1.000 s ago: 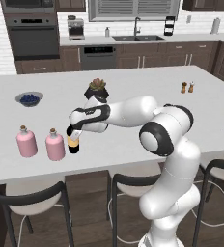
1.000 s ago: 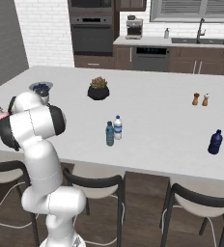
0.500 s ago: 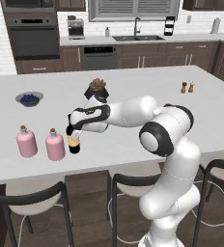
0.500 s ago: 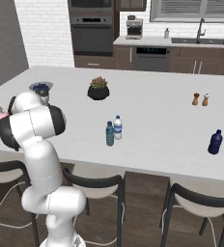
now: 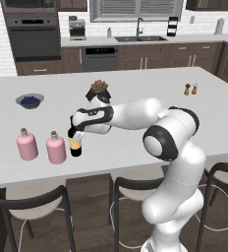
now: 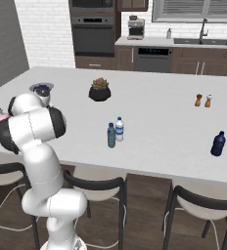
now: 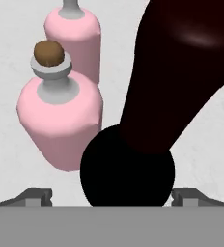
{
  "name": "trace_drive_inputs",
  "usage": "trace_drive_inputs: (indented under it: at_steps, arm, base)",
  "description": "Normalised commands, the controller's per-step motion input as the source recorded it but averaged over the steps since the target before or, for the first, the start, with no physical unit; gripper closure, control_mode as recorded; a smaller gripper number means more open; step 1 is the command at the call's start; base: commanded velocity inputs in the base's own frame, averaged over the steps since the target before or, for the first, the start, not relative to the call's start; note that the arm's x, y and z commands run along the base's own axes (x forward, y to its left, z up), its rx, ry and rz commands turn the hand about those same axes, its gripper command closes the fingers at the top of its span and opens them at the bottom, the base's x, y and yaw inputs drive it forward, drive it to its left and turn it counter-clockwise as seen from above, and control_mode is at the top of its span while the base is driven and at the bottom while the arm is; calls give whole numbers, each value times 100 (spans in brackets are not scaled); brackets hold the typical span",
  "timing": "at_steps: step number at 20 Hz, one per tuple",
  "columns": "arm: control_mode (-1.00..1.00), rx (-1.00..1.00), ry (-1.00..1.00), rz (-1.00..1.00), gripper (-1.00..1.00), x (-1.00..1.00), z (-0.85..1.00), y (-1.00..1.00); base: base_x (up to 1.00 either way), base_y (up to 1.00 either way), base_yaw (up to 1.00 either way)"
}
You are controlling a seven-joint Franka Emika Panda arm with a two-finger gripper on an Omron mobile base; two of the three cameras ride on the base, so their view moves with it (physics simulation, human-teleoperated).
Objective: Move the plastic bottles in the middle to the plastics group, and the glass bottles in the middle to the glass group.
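On the counter's near-left part: white counter [image 5: 135, 98] carries two squat pink glass flasks with cork stoppers [image 5: 56, 147], standing upright side by side.
Wine bottle: tall dark wine bottle with a yellow-tan label [image 5: 75, 146] stands upright just right of the nearer flask, its upper part hidden by the hand.
Gripper: gripper [image 5: 77, 129] sits over the bottle's neck; in the hand view the finger tips [image 7: 36, 197] stand wide on either side of the dark bottle [image 7: 147, 120], apparently not touching it.
Middle of counter: small clear plastic water bottle with a blue cap [image 6: 119, 129] stands beside a blue-tinted one [image 6: 111, 135].
Far right: dark blue opaque bottle [image 6: 217, 144] stands well apart.
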Motion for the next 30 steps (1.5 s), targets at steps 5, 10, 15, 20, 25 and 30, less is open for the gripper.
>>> trace_drive_inputs:
  at_steps: [5,10,15,20,25,30]
  arm:
    - [-100,0,0,-2,-100,-43,20,-45]
    - [-100,0,0,-1,-100,-43,29,-37]
    - [-100,0,0,-8,-100,-38,20,-56]
    - [-100,0,0,-21,-100,-14,12,-77]
    - [-100,-3,1,-30,-100,-4,9,-92]
    - [-100,-3,5,-39,-100,0,1,-100]
  base:
    - [0,0,0]
    - [0,0,0]
    - [0,0,0]
    - [0,0,0]
    - [0,0,0]
    - [0,0,0]
